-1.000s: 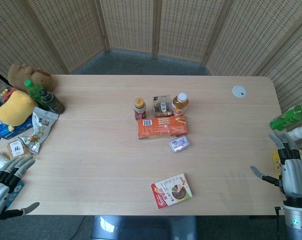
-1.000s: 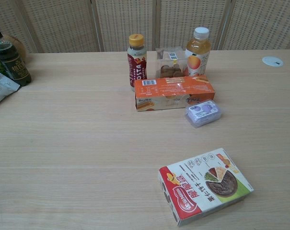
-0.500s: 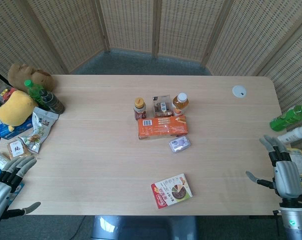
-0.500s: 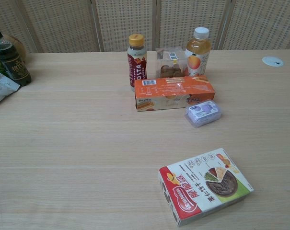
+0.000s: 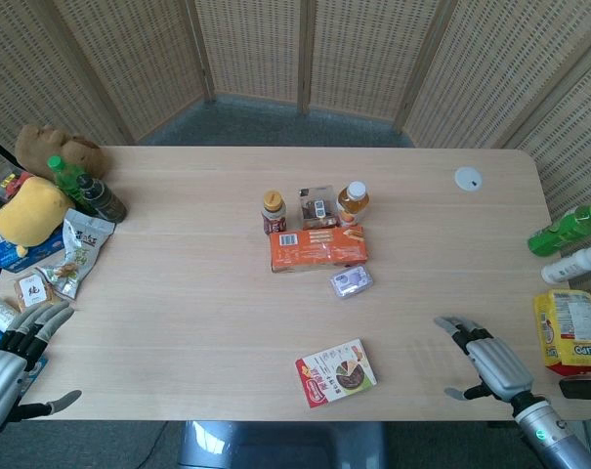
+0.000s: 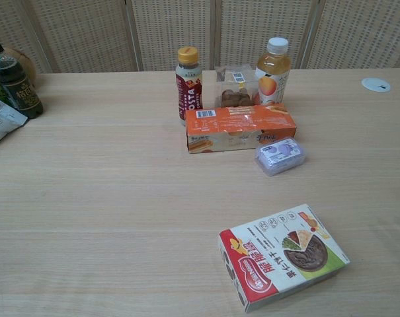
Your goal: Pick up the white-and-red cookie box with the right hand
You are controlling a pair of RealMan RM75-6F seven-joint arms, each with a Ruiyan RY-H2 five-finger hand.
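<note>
The right hand (image 5: 492,363), open and holding nothing, has swung in from the bench's right edge over the bench (image 5: 178,322) toward the cookie box (image 5: 335,372), which lies flat near the front edge, untouched. The reach has begun; grasping remains.

Cookie box (image 5: 336,372) white-and-red, brown cookie print; long box (image 5: 317,248) orange; right hand (image 5: 490,364) grey.
</note>
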